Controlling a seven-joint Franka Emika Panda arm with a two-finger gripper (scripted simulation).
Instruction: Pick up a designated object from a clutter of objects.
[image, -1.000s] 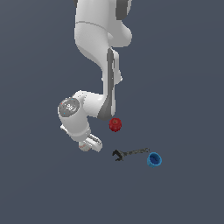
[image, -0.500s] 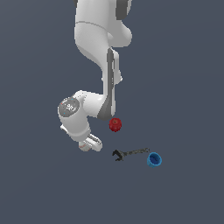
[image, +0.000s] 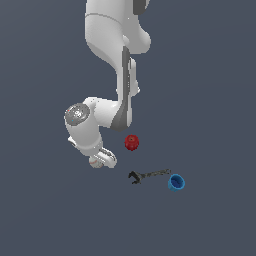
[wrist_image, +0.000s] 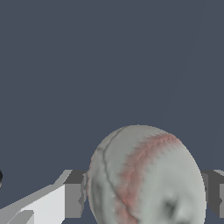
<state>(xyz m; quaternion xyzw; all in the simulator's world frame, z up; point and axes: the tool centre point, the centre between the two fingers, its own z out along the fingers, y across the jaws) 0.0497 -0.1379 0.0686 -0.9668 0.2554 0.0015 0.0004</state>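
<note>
The claw (wrist_image: 142, 199) is sitting around the white ball (wrist_image: 146, 175) in the wrist view, one grey fingertip (wrist_image: 73, 194) showing at each side of it and lying against its surface. The fingers are actually pressing, so the grip is made.

In the exterior view the ball (image: 95, 161) is showing as a small pale patch under the arm's end, left of centre in the frame, low down near the grey table (image: 210, 100). The red knobby ball (image: 131, 142), the dark wrench (image: 148, 175) and the blue cup (image: 176, 182) are lying apart toward the lower right.

Judgement: the approach is finished and the ball is bracketed. The lift has begun, and carrying it on is remaining.
</note>
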